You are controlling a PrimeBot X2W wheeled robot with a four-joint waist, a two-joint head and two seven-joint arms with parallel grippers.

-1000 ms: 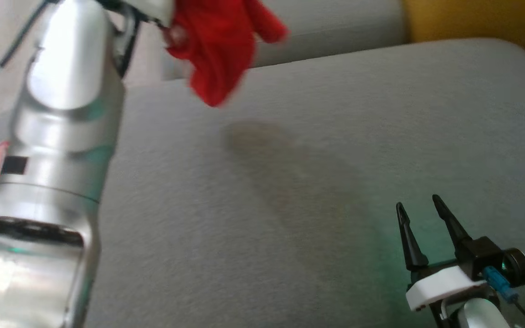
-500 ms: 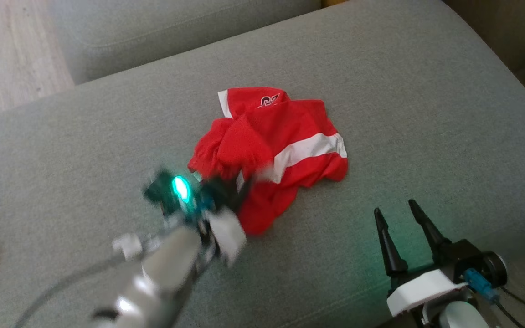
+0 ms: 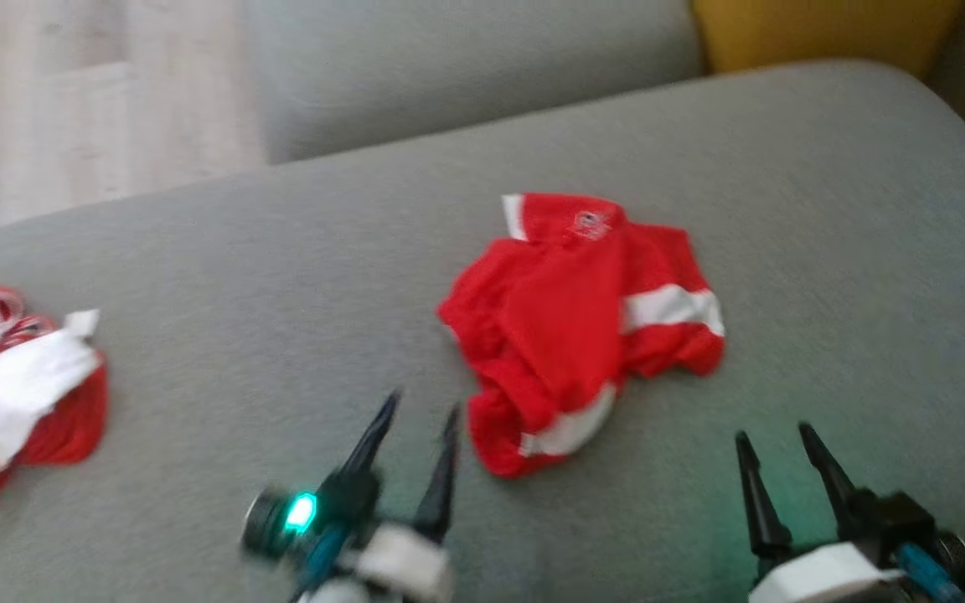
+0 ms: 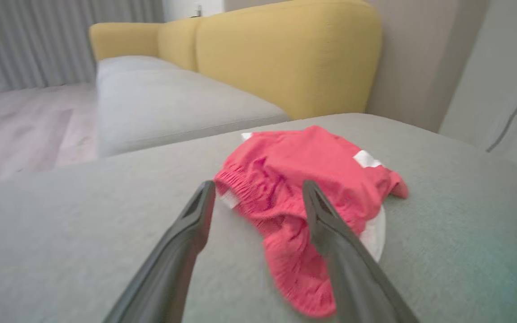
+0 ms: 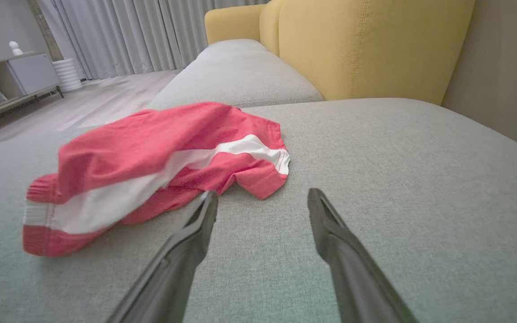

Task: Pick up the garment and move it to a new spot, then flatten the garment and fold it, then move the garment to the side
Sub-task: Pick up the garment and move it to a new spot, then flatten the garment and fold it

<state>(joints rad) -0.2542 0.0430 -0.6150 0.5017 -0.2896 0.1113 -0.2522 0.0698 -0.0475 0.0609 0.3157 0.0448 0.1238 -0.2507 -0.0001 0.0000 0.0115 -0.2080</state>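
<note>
Left gripper (image 3: 424,402): fingers apart, empty, just near-left of the garment (image 3: 583,327).
Right gripper (image 3: 771,433): fingers apart, empty, near right of it.
Garment: crumpled red-and-white heap, middle of the cushion (image 3: 281,276).
Done: likely the move to a new spot.
Left: flattening, folding, shifting aside.

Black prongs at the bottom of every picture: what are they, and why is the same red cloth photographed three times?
They are the fingers of a two-armed robot. One picture comes from its head camera, looking down on the left gripper and right gripper. The other two come from wrist cameras, looking along each arm's fingers. On the grey sofa cushion lies a crumpled red garment with white stripes; a second red-and-white cloth lies far left. Both grippers are open; nothing is held.
</note>
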